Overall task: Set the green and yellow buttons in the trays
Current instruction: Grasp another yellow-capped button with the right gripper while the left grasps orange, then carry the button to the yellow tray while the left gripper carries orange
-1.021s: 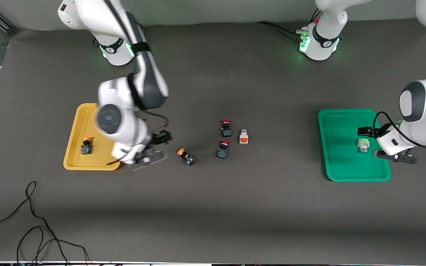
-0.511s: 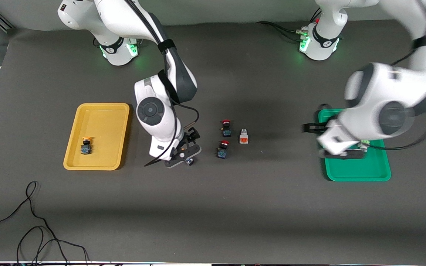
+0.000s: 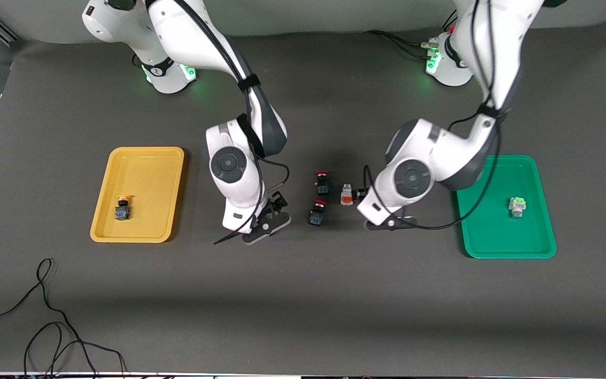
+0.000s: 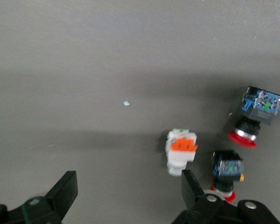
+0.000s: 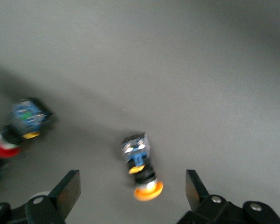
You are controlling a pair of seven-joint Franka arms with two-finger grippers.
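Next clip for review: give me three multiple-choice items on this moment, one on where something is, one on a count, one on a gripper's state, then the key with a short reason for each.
1. Where is the pale green button?
A. In the green tray
B. In the yellow tray
C. On the bare table

2. How many red-capped switches lie on the table?
A. One
B. Two
C. Four

3. How does the right gripper stand?
A. Shut on a red switch
B. Open over the yellow-capped button
C. Shut on the yellow tray's rim

Key: 1 A, the button lies inside the green rim. 2 B, one red switch lies farther from the front camera and another red switch nearer, mid-table. 3 B, the right wrist view shows both fingers spread with the button lying on the table between them, ungripped.
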